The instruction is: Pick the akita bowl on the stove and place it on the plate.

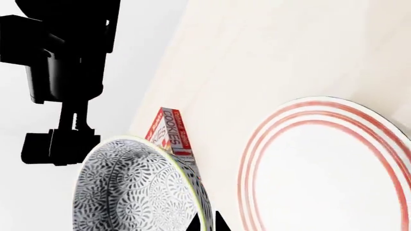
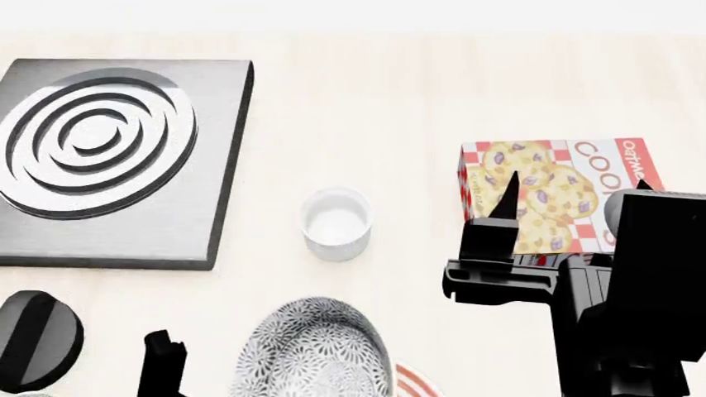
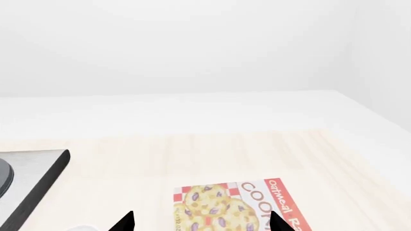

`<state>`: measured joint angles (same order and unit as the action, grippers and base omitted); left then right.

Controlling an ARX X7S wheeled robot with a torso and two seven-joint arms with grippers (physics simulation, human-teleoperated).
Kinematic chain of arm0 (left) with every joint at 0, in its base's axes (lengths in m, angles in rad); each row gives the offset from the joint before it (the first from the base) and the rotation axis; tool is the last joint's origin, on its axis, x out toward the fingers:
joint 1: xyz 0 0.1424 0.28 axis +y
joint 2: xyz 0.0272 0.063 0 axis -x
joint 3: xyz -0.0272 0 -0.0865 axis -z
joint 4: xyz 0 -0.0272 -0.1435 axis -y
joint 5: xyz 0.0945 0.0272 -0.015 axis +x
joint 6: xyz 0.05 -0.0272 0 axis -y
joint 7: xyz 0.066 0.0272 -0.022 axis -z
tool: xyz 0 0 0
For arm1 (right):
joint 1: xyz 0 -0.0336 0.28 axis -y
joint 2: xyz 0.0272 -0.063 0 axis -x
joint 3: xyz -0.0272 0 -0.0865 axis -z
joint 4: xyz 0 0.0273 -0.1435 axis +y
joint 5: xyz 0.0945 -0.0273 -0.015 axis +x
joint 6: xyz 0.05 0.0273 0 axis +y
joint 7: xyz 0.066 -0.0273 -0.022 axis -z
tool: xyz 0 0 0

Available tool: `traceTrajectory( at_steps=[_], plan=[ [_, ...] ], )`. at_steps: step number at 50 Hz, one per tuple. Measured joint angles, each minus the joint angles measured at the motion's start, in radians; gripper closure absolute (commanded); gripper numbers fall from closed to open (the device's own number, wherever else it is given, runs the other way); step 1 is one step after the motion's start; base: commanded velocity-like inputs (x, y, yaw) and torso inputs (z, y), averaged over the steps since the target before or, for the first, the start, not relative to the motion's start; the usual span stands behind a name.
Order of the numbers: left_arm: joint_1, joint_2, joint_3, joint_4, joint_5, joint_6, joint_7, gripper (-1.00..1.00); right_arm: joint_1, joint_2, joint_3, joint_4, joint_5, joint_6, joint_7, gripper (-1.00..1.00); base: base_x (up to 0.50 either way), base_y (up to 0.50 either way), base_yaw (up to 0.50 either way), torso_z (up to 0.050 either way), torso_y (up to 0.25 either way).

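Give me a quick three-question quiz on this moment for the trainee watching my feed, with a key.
1. True or false: an akita bowl is sitting on the stove right now.
2. In the head view, what stands on the table between the stove and the cookie box? A) a white cup B) the black knob C) the plate
3. In the left wrist view, is the bowl lying flat inside the plate, or off to its side, apart from it?

Key
1. False: the stove top carries nothing; the patterned bowl is at the near edge of the view.
2. A, the white cup.
3. Off to its side; bare table shows between them.
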<state>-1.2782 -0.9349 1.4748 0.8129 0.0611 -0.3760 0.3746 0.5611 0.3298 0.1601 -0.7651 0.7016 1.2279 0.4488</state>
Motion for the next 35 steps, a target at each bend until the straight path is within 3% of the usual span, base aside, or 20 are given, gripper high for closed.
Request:
traceTrajectory(
  at_steps=[35],
  plan=[
    [0.050,0.087,0.024,-0.059,-0.010,-0.048,-0.006,1.00,-0.003,0.011,-0.008,0.009,0.015,-0.016,0.014,-1.00,0.00,0.00,0.00,0.000,0.000]
  ],
)
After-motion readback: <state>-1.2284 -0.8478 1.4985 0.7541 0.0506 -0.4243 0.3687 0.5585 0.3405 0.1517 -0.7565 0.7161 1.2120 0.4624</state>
